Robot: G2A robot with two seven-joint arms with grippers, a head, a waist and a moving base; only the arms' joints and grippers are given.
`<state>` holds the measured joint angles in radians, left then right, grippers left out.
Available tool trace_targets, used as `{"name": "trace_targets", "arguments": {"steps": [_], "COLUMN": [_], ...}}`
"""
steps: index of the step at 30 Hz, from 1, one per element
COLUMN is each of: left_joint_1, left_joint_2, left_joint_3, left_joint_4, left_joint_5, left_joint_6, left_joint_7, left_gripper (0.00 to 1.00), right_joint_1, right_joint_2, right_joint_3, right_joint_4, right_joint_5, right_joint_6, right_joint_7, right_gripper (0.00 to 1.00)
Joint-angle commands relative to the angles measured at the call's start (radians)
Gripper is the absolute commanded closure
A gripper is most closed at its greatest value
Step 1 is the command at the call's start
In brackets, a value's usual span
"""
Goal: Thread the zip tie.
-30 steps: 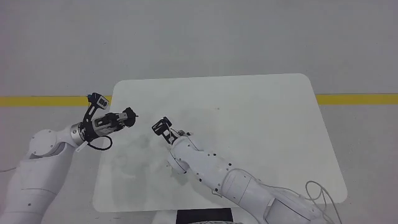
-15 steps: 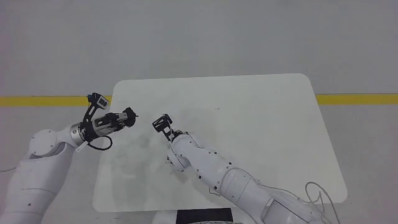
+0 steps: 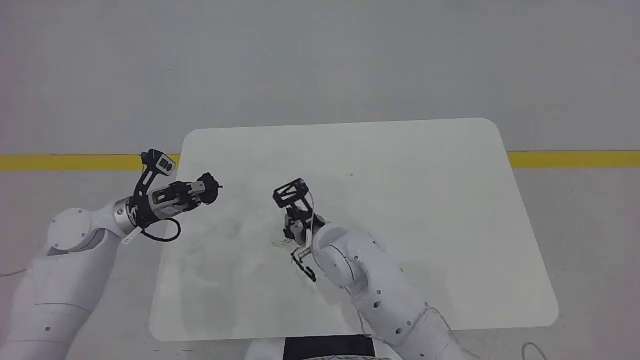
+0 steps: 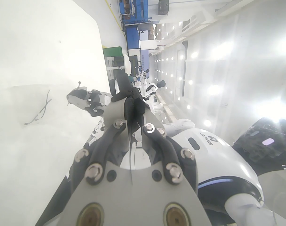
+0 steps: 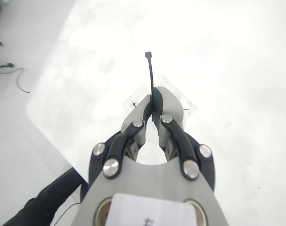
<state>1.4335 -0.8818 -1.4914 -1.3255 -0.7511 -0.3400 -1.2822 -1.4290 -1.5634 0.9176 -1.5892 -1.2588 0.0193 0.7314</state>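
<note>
My right gripper (image 5: 153, 99) is shut on a black zip tie (image 5: 150, 71). Its strap rises straight out past the fingertips and ends in the square head. From the top view this gripper (image 3: 289, 219) hangs over the middle left of the white table (image 3: 430, 180). My left gripper (image 3: 210, 186) is held at the table's left edge, a short way from the right one. Its fingers (image 4: 131, 99) are shut on a thin black strap (image 4: 131, 156) that trails back between them. The left wrist view also shows the right gripper (image 4: 85, 97) farther off, with the zip tie's head (image 4: 79, 82) sticking up.
The table has rounded corners, and its left edge (image 5: 42, 123) runs close to both grippers. A small clear flat square (image 5: 167, 82) shows just behind the right fingertips. Cables (image 5: 6, 68) lie on the floor beyond that edge. A yellow floor line (image 3: 575, 159) passes behind the table.
My right gripper has swung to the right, away from the left gripper, and the arm has turned. The left arm has kept still.
</note>
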Motion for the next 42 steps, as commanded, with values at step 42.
{"name": "trace_targets", "arguments": {"steps": [42], "left_joint_1": [-0.014], "left_joint_2": [-0.005], "left_joint_3": [0.050], "left_joint_4": [0.005], "left_joint_5": [0.111], "left_joint_6": [0.000], "left_joint_7": [0.040], "left_gripper": [1.00], "right_joint_1": [-0.033], "right_joint_2": [-0.005], "right_joint_3": [-0.037], "right_joint_4": [0.050], "right_joint_5": [0.311], "right_joint_6": [-0.317], "right_joint_7": [-0.766], "right_gripper": [1.00]}}
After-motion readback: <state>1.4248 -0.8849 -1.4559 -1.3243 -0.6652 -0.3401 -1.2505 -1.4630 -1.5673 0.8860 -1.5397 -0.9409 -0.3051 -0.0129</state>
